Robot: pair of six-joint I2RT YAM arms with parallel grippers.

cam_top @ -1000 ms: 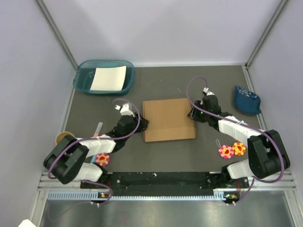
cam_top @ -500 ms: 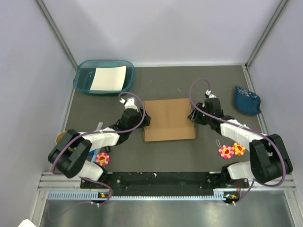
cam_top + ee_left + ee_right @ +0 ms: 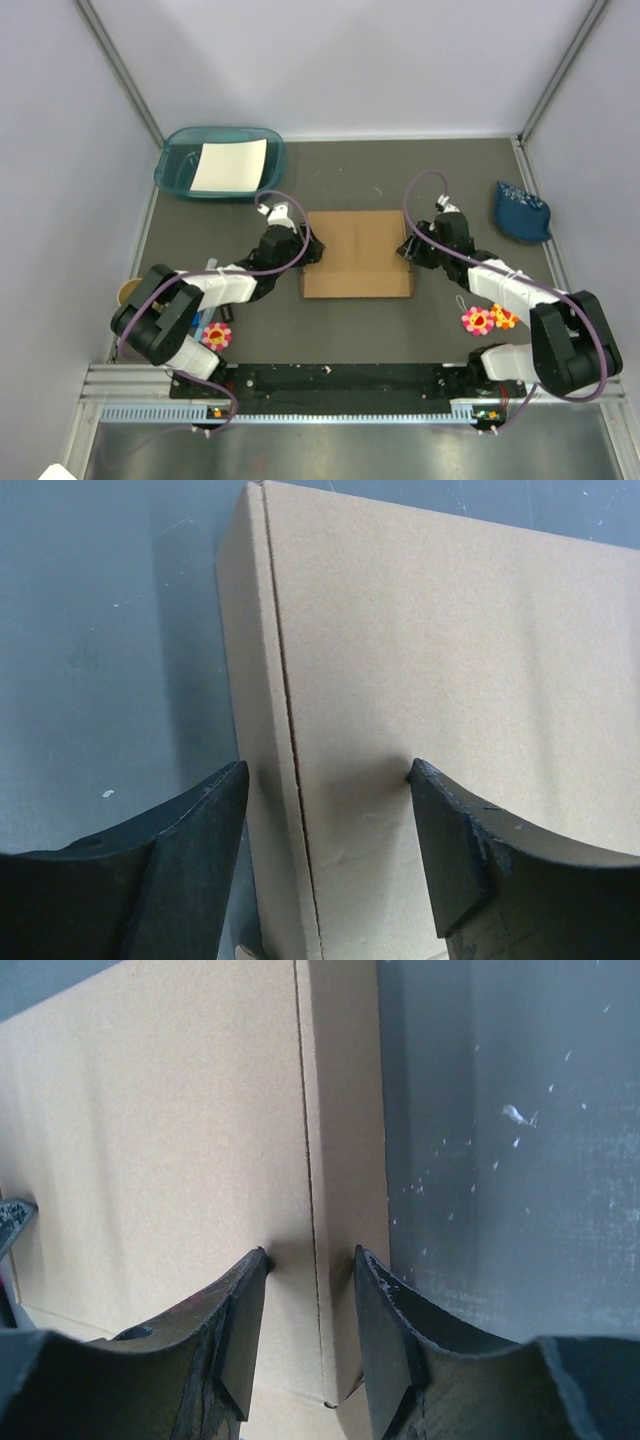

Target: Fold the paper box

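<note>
The paper box [image 3: 357, 253] is a flat brown cardboard box, closed, lying in the middle of the dark table. My left gripper [image 3: 301, 250] is at the box's left edge. In the left wrist view it [image 3: 325, 780] is open, its jaws straddling the left edge fold of the box [image 3: 450, 660], one finger over the lid and one over the table. My right gripper [image 3: 407, 247] is at the right edge. In the right wrist view it [image 3: 311, 1260] is narrowly open astride the right edge fold of the box [image 3: 150, 1130], one fingertip on the lid and one against the side wall.
A teal tray [image 3: 180, 172] holding a white sheet [image 3: 229, 165] stands at the back left. A blue object [image 3: 521, 211] lies at the right. Flower toys lie at the front right [image 3: 488, 318] and front left [image 3: 216, 335]. A brown round object [image 3: 130, 292] is at the left edge.
My left gripper has moved farther along the box's left edge and closer over it. My right gripper has shifted slightly at the right edge. The box has barely moved.
</note>
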